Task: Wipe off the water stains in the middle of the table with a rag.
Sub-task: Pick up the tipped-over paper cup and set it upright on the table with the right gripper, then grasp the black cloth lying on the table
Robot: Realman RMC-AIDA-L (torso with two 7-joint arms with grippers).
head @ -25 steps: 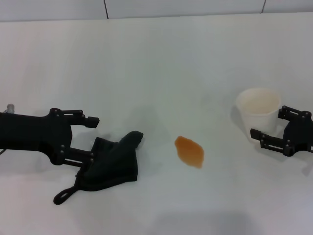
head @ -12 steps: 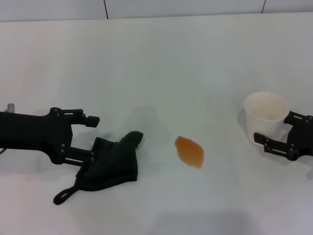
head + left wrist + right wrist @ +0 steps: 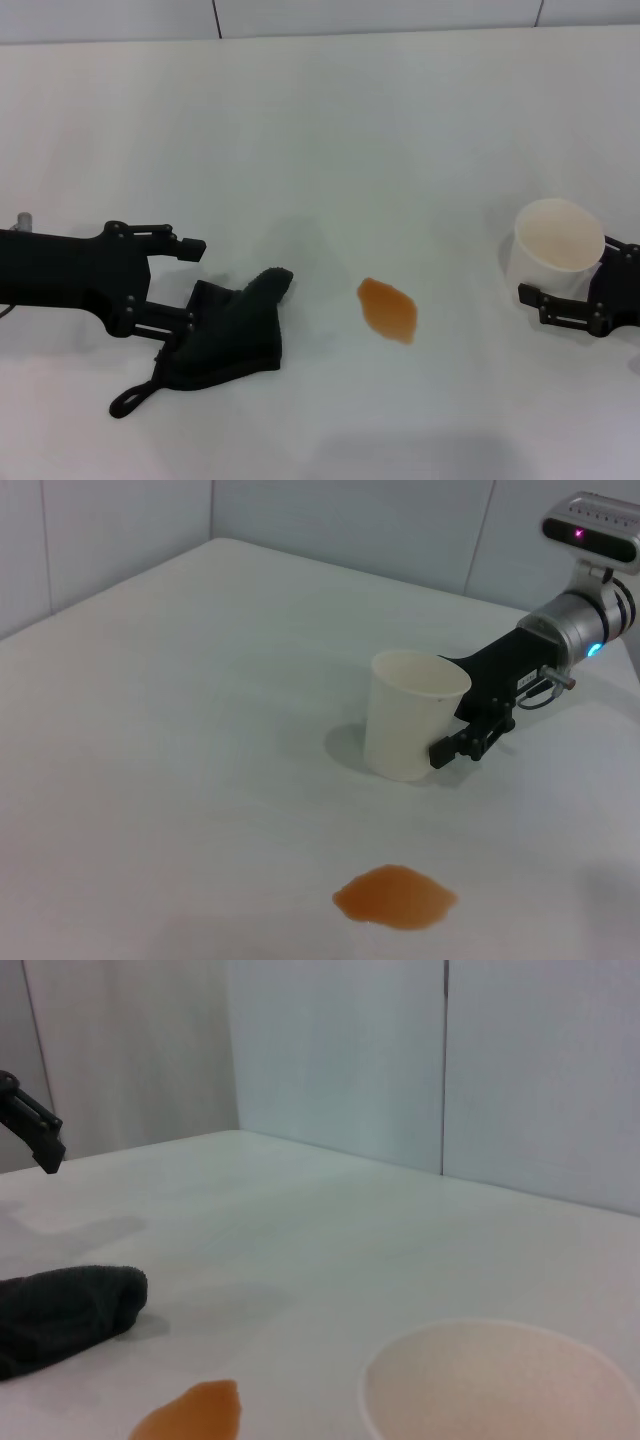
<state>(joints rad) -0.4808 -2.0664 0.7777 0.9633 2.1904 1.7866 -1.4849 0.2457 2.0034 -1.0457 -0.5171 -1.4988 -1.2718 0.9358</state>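
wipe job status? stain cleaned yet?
Not yet. The stain sits untouched on the table, with the rag lying beside it, apart from it. In hand: the left gripper is open at the rag's edge, not closed on it. The right gripper holds the cup off to the side. Left: grasp the rag, wipe the stain.

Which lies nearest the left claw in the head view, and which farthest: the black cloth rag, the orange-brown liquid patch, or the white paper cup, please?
From the left claw:
1. Black cloth rag, right beside it.
2. Orange-brown liquid patch, mid-table.
3. White paper cup, far right, between the right claw fingers.
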